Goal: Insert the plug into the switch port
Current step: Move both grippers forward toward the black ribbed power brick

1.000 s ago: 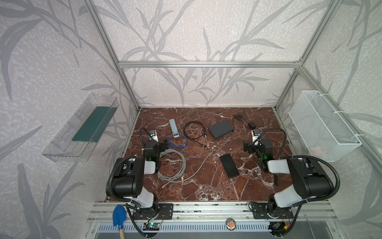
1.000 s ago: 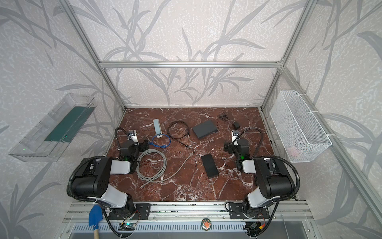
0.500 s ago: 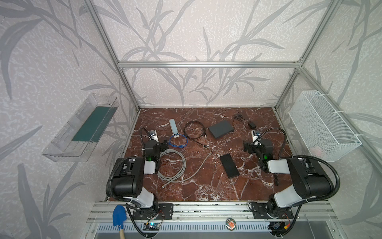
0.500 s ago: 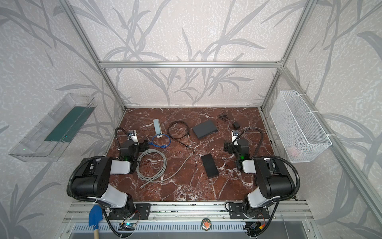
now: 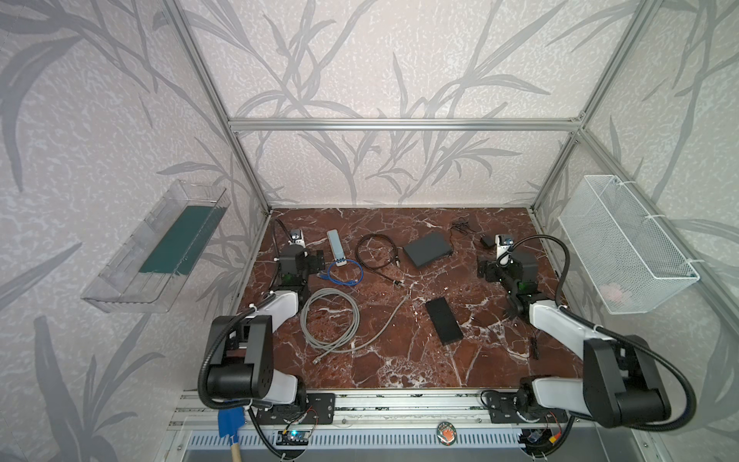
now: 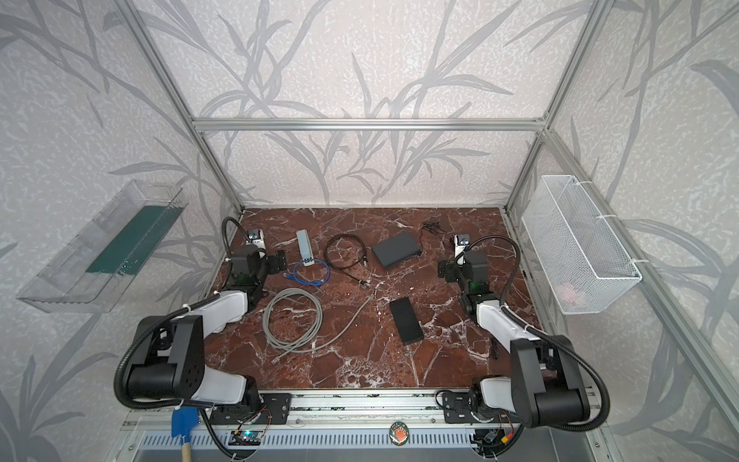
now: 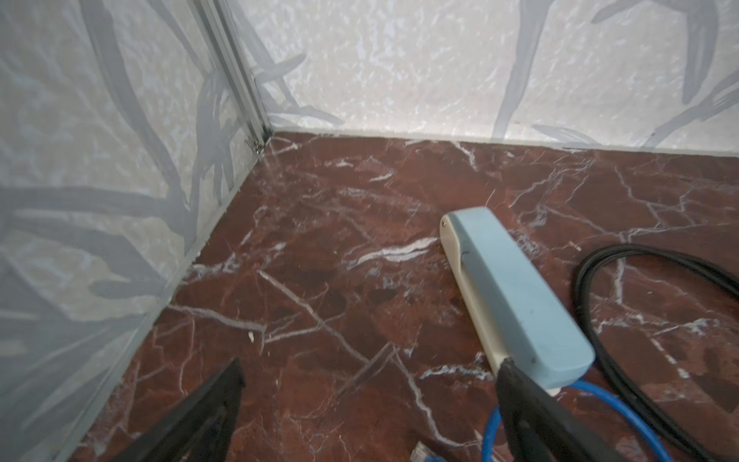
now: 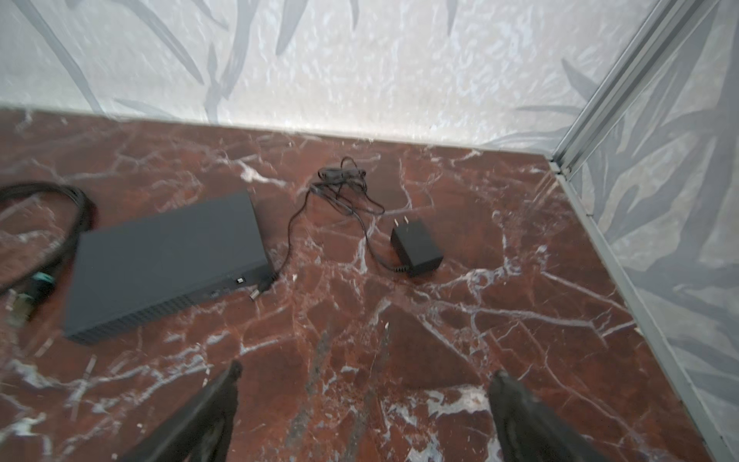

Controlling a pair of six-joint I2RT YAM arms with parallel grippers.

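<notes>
In both top views the switch (image 5: pixel 428 250) lies flat on the marble floor (image 5: pixel 400 360) toward the back, right of middle; its adapter (image 5: pixel 486 241) sits just right of it, with the thin cord (image 5: pixel 462 229) bunched behind; the plug is too small to pick out here. The left gripper (image 5: pixel 304 258) hangs low beside a blue cable (image 5: pixel 344 273); the right gripper (image 5: pixel 504 268) hangs right of the switch, apart from it; a grey cable (image 5: pixel 330 320) and a black slab (image 5: pixel 444 326) lie nearer the front.

Left wrist view: the jaws are spread wide with nothing between them; one finger (image 7: pixel 532 404) overlaps the end of a pale strip (image 7: pixel 516 296).

Right wrist view, blurred: the right gripper's jaws are wide apart and empty above bare floor; the plug (image 8: pixel 260 289) lies on the floor at the switch's corner, its cord running back to the adapter; whether it touches the switch I cannot tell.
</notes>
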